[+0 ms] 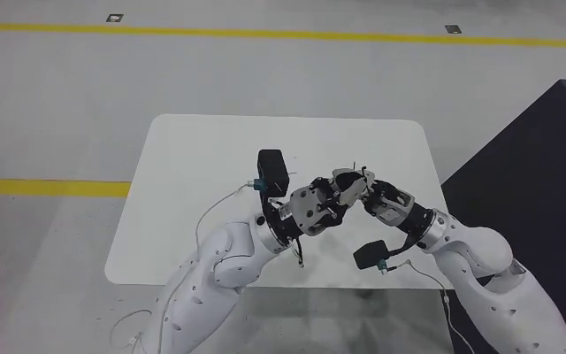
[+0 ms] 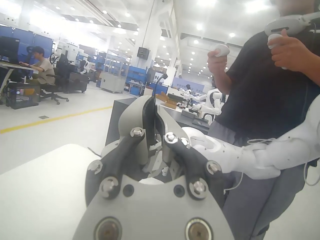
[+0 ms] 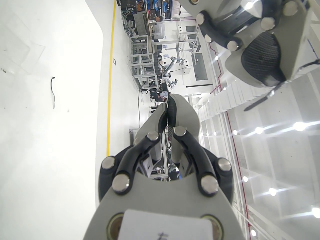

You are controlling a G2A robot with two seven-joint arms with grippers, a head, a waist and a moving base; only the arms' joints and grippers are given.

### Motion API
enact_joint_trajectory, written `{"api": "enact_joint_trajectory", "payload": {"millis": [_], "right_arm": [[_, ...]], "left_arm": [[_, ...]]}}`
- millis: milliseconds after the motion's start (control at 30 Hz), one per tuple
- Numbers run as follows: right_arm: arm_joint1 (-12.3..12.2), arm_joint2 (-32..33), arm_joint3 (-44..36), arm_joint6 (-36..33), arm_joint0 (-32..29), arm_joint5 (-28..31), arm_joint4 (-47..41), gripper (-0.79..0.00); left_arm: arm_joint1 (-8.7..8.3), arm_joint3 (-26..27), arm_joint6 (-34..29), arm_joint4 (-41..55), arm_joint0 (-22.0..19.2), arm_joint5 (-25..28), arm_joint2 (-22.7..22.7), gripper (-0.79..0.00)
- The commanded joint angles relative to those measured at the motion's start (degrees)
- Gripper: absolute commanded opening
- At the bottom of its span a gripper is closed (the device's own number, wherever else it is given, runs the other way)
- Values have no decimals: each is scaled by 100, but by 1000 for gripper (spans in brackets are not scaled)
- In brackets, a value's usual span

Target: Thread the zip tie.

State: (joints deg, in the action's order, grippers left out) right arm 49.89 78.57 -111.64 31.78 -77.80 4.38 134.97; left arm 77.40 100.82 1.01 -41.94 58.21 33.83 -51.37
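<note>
Meeting above the white desk, the two tools sit nearly tip to tip. Left tool is clamped on the black zip tie, whose end juts past its fingers. Right tool has its fingers pressed together; what they hold cannot be told.

The table was plain white. The floor around it was pale grey, crossed by yellow lines. The left gripper had light grey fingers, black links and silver bolts, and its pad was black with a fine woven pattern. The right gripper had the same colours. The zip tie was black, as was a thin strand lying on the table. A panel at the side was dark navy.
</note>
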Motion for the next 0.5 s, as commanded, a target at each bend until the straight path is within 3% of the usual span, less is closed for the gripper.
{"api": "enact_joint_trajectory", "payload": {"millis": [0, 200, 467], "right_arm": [[-9, 83, 19, 128, 24, 193, -119, -785], [-79, 323, 153, 950, 111, 1039, -308, -785], [-118, 388, 240, 1588, 194, 1515, -581, -785]], "left_arm": [[-21, -27, -172, 147, 18, 340, -20, -785], [-75, -168, -396, 214, 84, 808, -182, -785], [-47, -272, -169, -71, 10, 1057, -162, -785]]}}
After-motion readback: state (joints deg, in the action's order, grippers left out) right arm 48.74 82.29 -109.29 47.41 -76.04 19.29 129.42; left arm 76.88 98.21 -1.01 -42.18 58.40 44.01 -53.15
